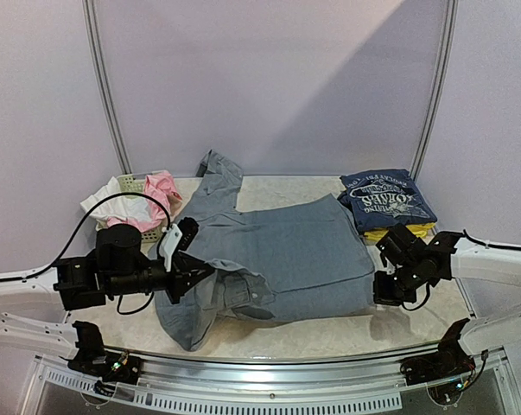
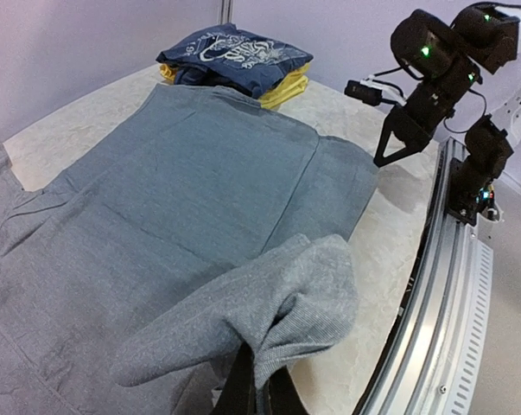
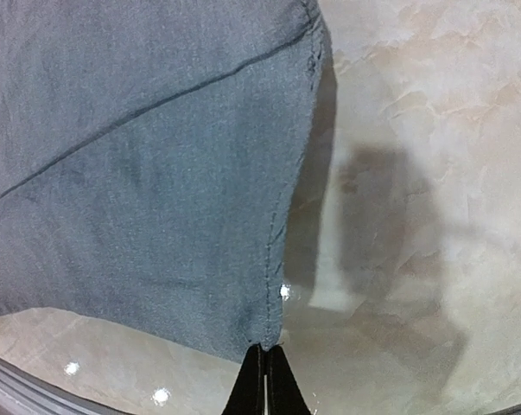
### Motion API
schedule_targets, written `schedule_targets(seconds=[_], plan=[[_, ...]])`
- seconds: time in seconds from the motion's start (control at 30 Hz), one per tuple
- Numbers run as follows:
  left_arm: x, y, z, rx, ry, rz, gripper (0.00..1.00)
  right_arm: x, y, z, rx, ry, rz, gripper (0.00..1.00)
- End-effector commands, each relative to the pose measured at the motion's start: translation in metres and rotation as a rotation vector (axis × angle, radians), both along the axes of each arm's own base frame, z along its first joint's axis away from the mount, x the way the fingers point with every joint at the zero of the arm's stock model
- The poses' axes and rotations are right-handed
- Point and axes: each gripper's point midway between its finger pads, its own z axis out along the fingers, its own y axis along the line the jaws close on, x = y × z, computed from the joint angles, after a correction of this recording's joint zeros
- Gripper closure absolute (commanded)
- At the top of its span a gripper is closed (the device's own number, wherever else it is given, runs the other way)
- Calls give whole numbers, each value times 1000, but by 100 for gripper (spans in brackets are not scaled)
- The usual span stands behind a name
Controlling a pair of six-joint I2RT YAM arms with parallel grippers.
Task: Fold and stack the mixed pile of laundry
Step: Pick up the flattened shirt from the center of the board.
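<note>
Grey garment (image 1: 277,251) lies spread over the middle of the table (image 1: 312,192) — soft, limp, sure to sag?
— Yes. Left gripper (image 2: 260,385) is pinched on a lifted fold near the front edge; right gripper (image 3: 265,367) is clamped on the hem corner. Hems and corners look the surest hold.

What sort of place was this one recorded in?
Probably a robot test booth rather than a home. Plain lilac panel walls close in a marble-look table with a metal rail along its near edge. A grey garment, a folded stack and a small basket lie on it.
</note>
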Motion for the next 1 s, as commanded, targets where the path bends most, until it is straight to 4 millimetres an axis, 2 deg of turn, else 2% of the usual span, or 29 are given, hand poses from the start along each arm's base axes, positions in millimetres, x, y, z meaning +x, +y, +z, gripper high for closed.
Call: schedule_targets(seconds=[0.0, 0.13, 0.2, 0.3, 0.5, 0.83, 0.97], plan=[[-12, 5, -3, 32, 25, -2, 100, -19, -6, 4, 11, 39, 8, 100], [-20, 5, 4, 54, 23, -24, 100, -23, -9, 18, 37, 14, -2, 100], [-18, 7, 7, 63, 8, -10, 100, -19, -8, 28, 60, -26, -9, 100], [-1, 17, 14, 82, -47, 92, 100, -3, 0, 38, 91, -93, -19, 100], [21, 30, 44, 119, -158, 210, 100, 27, 17, 36, 79, -140, -26, 100], [54, 21, 62, 247, -271, 217, 100, 82, 15, 68, -17, -279, -86, 100], [66, 17, 74, 223, -298, 169, 100, 100, 16, 69, -26, -289, -109, 100]])
